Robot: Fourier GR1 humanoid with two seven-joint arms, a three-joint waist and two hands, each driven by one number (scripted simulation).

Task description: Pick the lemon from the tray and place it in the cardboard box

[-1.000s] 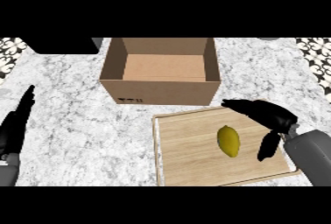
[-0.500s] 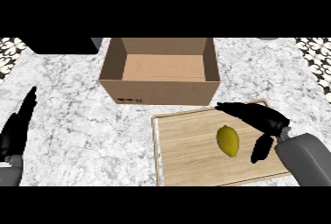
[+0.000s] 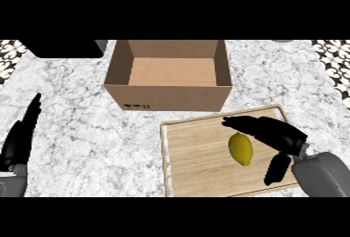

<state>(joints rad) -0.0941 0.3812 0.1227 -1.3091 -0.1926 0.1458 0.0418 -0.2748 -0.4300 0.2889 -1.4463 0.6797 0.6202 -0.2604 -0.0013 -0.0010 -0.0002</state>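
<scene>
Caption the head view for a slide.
Open right hand arches over the lemon on the wooden tray, cardboard box behind.

Two black hands, right hand [image 3: 277,134] and left hand [image 3: 21,139], on grey forearms.

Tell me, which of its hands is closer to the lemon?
The right hand: it hovers open just right of the lemon on the tray. The left hand rests far off at the counter's left edge.
</scene>
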